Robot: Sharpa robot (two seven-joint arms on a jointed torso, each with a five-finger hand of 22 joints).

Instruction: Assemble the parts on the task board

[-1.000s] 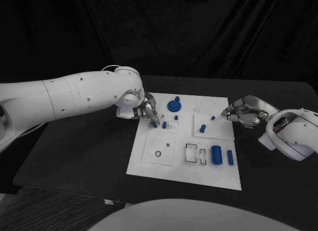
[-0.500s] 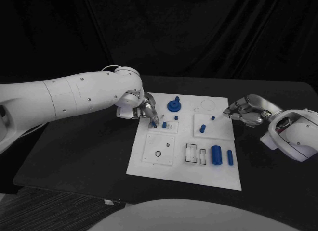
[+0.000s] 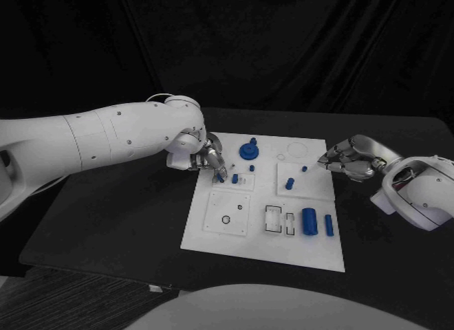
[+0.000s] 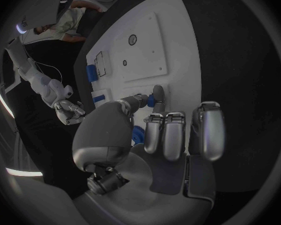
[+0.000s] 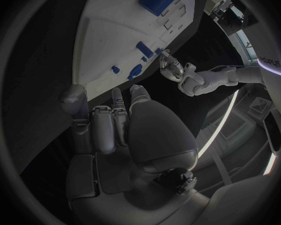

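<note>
The white task board (image 3: 217, 234) lies mid-table. My left hand (image 3: 200, 155) hovers over its upper left corner, thumb and a finger pinching a small blue peg (image 3: 219, 177) (image 4: 150, 101) just above the board. Close by stand another short peg (image 3: 235, 178) and a blue knob (image 3: 249, 150). A peg (image 3: 289, 183) and a tiny blue piece (image 3: 305, 168) occupy the upper right plate. A large blue cylinder (image 3: 309, 220) and a thinner one (image 3: 328, 225) lie lower right. My right hand (image 3: 348, 159) (image 5: 125, 130) stays off the board's right edge, fingers curled on nothing.
A black ring (image 3: 226, 220) sits on the lower left plate, with rectangular slots (image 3: 274, 218) beside it. The black table (image 3: 118, 220) spreads to the left of the board. In the right wrist view the board (image 5: 109, 40) stretches away toward my left hand (image 5: 170, 67).
My right hand has drifted slightly to the right, away from the board's edge. The left hand stays where it was with the peg.
</note>
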